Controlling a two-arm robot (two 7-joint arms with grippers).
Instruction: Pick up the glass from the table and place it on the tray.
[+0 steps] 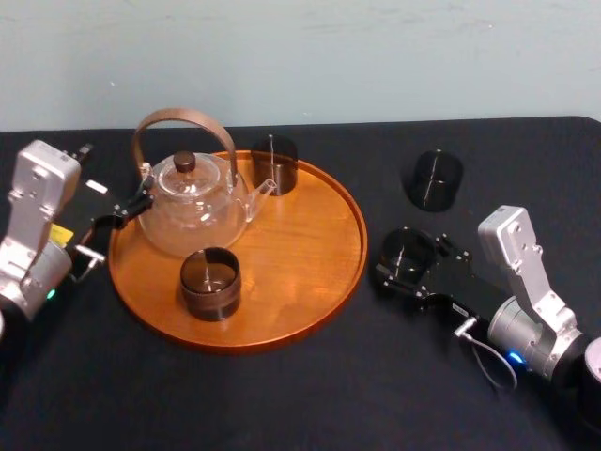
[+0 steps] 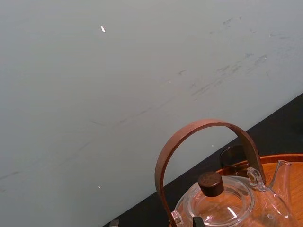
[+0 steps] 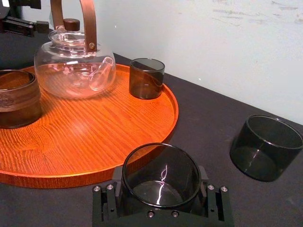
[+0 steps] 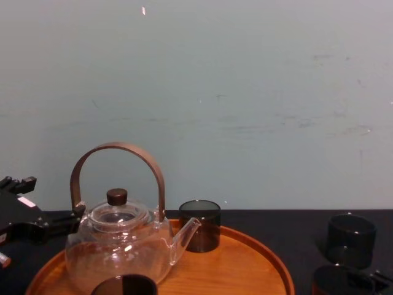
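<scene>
Right gripper (image 1: 410, 259): jaws pinch glass (image 3: 160, 172) standing on table (image 1: 310, 395), tray (image 1: 310, 235) just beyond their tips. Left gripper (image 1: 131, 209) beside teapot (image 1: 192, 202); its jaws are open.

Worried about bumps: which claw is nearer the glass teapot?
Left. The left claw sits close beside the teapot, at its handle base; the right claw is off the tray, closed around a glass on the table.

Chest view's bottom edge cuts off the glass (image 4: 334, 278) at five o'clock, the brown cup (image 4: 126, 285) at seven.
</scene>
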